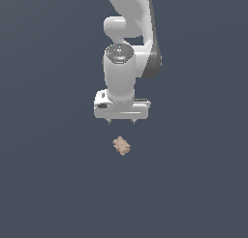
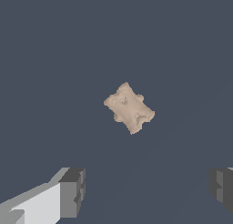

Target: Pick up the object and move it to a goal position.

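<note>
both views show jaws spread wide, holding nothing | object (image 2: 129,108) apart | exterior: arm (image 1: 127,63) above object (image 1: 122,145)

A plain, featureless dark slate-blue surface (image 1: 48,184) fills the whole background.

The claw (image 1: 122,121) hung above the flat surface (image 1: 48,184), fingertips pointing down and set wide apart. The object (image 1: 122,145) lay on that surface below the claw, clear of both fingers (image 2: 73,191), and in the wrist view ahead of the gap between them.
</note>
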### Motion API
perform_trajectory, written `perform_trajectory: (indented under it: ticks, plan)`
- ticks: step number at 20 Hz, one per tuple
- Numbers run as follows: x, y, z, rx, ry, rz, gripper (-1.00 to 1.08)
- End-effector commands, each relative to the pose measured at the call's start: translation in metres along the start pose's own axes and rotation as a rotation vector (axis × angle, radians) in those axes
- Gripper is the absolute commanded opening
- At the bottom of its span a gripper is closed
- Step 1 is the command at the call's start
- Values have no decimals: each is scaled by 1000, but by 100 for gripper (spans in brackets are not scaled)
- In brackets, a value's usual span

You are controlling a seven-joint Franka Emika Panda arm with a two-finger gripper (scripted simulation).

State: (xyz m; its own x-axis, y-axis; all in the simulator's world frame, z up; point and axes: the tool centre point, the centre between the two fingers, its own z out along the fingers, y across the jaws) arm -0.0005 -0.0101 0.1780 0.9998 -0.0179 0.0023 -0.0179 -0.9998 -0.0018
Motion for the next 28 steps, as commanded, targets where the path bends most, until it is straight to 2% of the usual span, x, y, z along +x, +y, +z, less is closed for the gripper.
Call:
perform_trajectory:
  ticks: [1, 9, 17, 28]
  plan:
    - [0, 0, 0, 0, 0, 0, 100]
    - [9, -8, -10, 14, 34, 29, 100]
    - [9, -8, -9, 14, 34, 25, 100]
    - [17, -7, 6, 4, 27, -107, 100]
